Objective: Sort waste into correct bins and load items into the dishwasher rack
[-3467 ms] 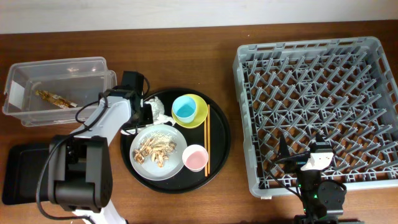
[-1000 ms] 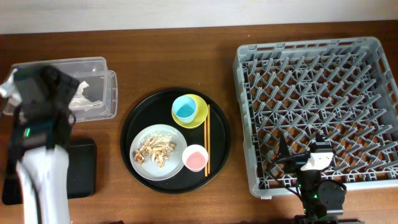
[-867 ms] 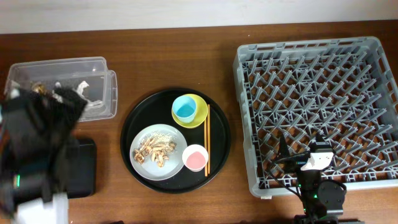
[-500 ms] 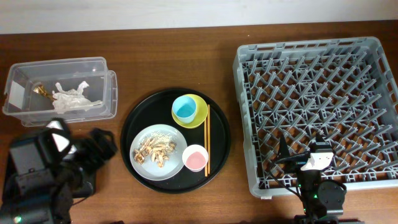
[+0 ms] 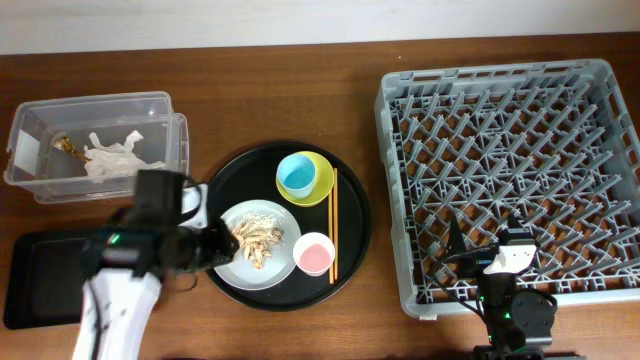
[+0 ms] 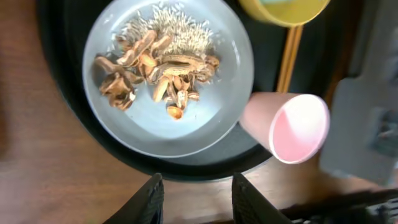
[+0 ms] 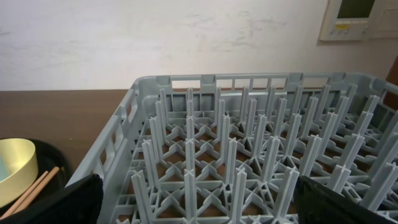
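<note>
Your waste is split between two places. The crumpled white paper point(image 5: 112, 158) and the gold bit point(image 5: 62, 147) lie inside the clear tub point(image 5: 172, 150) at the far left of the tabletop point(image 5: 280, 110). The tan dried food scraps point(image 6: 155, 71) and their pale crumbs point(image 6: 168, 25) are heaped on the round grey-white plate point(image 6: 168, 130). That plate sits on the large round black tray point(image 5: 355, 240) with the small pink cup point(image 5: 314, 254) just beside it. Farther back on the same tray, the light-blue cup point(image 5: 297, 175) stands inside the yellow-green bowl point(image 5: 322, 190), and the wooden chopsticks point(image 5: 333, 225) lie side by side along the tray's right part. The shallow black rectangular tray point(image 5: 45, 275) is at the near left corner, below the tub. The grey dishwasher rack point(image 5: 510, 150) fills the right side, with nothing on its pegs. Your left pincer point(image 6: 198, 199) is spread and empty, hanging over the left part of the plate. Your right pincer point(image 7: 198, 186) is also spread wide and holds nothing, at the near edge of the rack. The tabletop is dark brown wood. A pale wall point(image 7: 155, 31) runs behind it, with a small white panel point(image 7: 360, 15) mounted at its upper right.
</note>
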{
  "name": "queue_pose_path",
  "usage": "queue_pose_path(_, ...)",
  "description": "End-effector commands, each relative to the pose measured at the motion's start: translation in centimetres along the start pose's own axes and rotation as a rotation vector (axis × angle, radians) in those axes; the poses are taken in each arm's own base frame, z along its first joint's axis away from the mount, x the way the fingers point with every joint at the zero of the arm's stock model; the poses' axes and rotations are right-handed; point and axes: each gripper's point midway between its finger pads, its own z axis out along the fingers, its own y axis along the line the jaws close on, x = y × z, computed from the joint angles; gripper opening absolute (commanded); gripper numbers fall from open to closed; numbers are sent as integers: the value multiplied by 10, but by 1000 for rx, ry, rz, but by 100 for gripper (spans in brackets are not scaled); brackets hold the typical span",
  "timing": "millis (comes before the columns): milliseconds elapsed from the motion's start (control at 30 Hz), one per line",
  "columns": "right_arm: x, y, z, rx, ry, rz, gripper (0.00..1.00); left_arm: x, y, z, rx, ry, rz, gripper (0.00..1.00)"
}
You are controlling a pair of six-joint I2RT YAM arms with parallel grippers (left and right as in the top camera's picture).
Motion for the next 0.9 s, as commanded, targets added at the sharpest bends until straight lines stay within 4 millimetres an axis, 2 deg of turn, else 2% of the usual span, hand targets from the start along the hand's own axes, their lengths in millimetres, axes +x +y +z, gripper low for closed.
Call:
queue_pose_path(0, 3, -3, 0, 14, 5, 2, 98, -2, 4, 34, -98, 79, 53, 36)
queue_pose_path(133, 3, -3, 0, 14, 5, 2, 98, -16, 9, 64, -198, 79, -39, 31)
queue_pose_path(300, 3, -3, 0, 14, 5, 2, 98, -34, -1, 96, -195, 53, -39, 31)
queue_pose_path(367, 3, -3, 0, 14, 5, 2, 98, -33, -9, 111, -191, 70, -6, 31)
queue_pose_path(467, 3, -3, 0, 14, 5, 2, 98, -19, -20, 131, -205, 124, 45, 30)
queue_pose_path(667, 3, -3, 0, 14, 5, 2, 98, -4, -29, 148, -224, 168, 51, 30)
queue_pose_path(867, 3, -3, 0, 13, 5, 2, 98, -35, -16, 147, -326, 11, 24, 32)
